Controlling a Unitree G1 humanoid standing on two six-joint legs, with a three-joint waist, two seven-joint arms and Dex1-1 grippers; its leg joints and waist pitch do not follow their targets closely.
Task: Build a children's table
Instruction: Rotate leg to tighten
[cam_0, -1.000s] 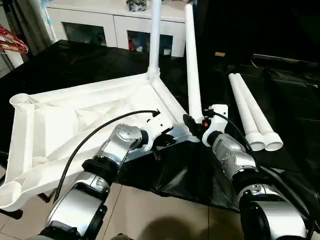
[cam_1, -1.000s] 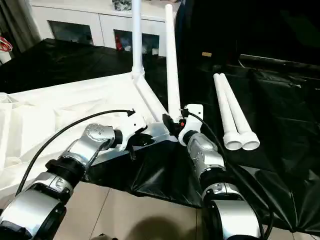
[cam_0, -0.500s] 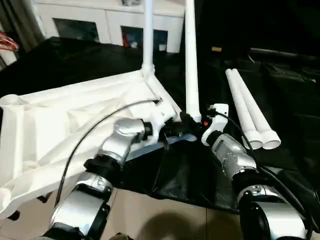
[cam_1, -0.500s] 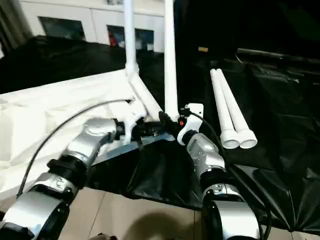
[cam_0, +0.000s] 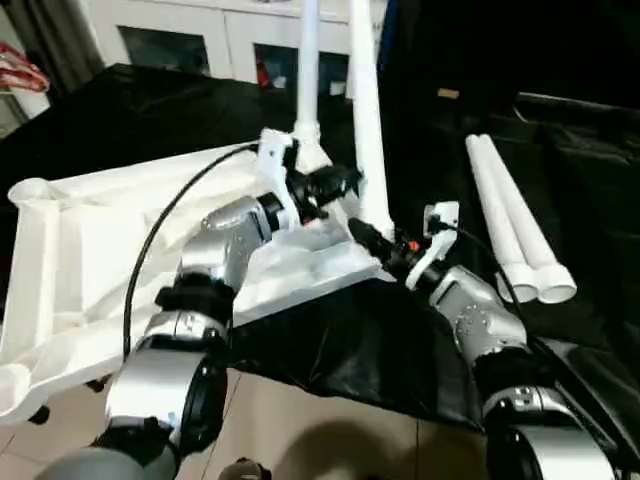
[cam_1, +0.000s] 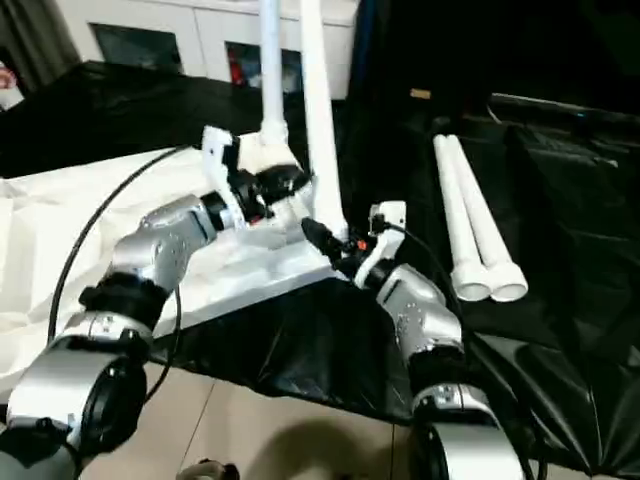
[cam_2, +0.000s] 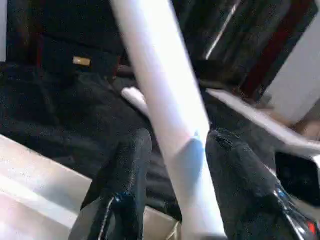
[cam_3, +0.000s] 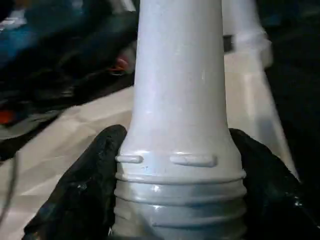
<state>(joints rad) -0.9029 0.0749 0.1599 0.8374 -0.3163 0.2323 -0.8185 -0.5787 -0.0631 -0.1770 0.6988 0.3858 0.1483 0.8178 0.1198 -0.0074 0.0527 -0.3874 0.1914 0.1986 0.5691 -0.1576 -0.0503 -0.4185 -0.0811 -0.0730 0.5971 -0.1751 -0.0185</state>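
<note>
I can't read any text, label, brand or number from here. A small tan tag sits on the dark background, but I can't make out any lettering on it.

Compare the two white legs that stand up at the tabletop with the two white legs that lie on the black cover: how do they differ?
One standing leg rises from the tabletop, the other is held upright; the spare legs lie flat on the black cover. The right gripper closes on one standing leg's base; nothing touches the spare legs. All are white, tapered tubes.
</note>
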